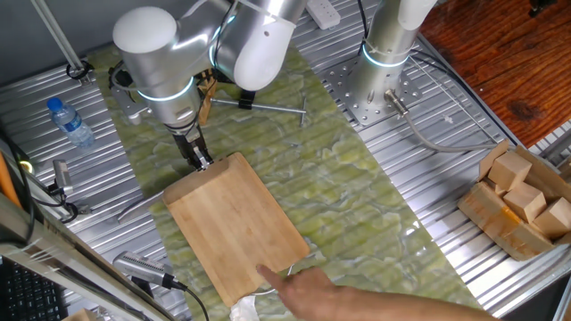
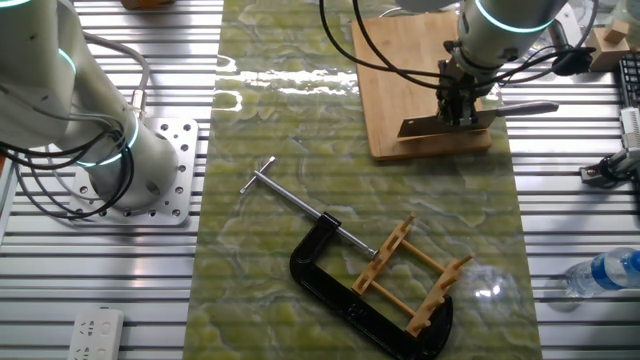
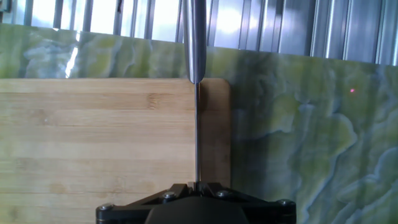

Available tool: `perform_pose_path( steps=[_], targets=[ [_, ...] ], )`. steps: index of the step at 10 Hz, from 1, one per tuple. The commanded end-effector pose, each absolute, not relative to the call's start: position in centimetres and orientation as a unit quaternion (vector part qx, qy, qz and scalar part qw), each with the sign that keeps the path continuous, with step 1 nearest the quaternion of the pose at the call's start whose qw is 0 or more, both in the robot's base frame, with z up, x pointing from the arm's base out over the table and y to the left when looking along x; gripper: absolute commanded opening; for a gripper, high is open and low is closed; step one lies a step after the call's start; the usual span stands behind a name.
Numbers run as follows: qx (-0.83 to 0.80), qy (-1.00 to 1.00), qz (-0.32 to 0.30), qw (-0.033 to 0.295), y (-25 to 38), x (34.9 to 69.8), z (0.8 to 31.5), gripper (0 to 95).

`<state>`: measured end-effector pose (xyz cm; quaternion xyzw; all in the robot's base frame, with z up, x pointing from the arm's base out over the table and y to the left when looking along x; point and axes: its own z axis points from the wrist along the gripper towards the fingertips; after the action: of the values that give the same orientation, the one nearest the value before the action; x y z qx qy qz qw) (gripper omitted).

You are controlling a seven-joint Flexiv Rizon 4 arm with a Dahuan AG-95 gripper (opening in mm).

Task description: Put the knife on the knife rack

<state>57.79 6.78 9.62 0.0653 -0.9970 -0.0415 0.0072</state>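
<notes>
My gripper (image 2: 458, 108) is shut on the knife (image 2: 445, 126), pinching the grey blade from above at the corner of the bamboo cutting board (image 2: 410, 60). The blade stands on edge, and the silver handle (image 2: 528, 107) sticks out past the board's side. In the hand view the blade (image 3: 197, 134) shows as a thin line running from the jaws, with the handle (image 3: 196, 37) beyond it. I cannot tell whether the blade touches the board. The knife rack (image 2: 412, 275), light wooden pegs on a frame, sits apart from the knife, held in a black C-clamp (image 2: 345, 293). In one fixed view the arm mostly hides the knife rack (image 1: 207, 94).
A person's hand (image 1: 326, 290) reaches onto the near end of the cutting board (image 1: 241, 223). The clamp's steel bar (image 2: 300, 203) lies across the green mat. A second arm's base (image 2: 110, 160), a water bottle (image 2: 605, 272) and a box of wooden blocks (image 1: 522, 201) stand around the edges.
</notes>
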Motion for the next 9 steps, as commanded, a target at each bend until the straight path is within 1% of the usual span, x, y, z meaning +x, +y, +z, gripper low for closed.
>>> perform_pose_path(
  steps=[1, 2, 3, 5, 9],
  targets=[
    [0.065, -0.997, -0.046, 0.007, 6.8, 57.8, 9.5, 19.0],
    [0.064, -0.997, -0.045, 0.004, 6.8, 57.8, 9.3, 0.0],
    [0.066, -0.997, -0.045, -0.022, 6.8, 57.6, 8.2, 0.0],
    [0.075, -0.996, -0.042, -0.028, 6.7, 57.6, 6.8, 0.0],
    [0.08, -0.996, -0.024, -0.028, 6.7, 57.7, 6.8, 0.0]
  ],
)
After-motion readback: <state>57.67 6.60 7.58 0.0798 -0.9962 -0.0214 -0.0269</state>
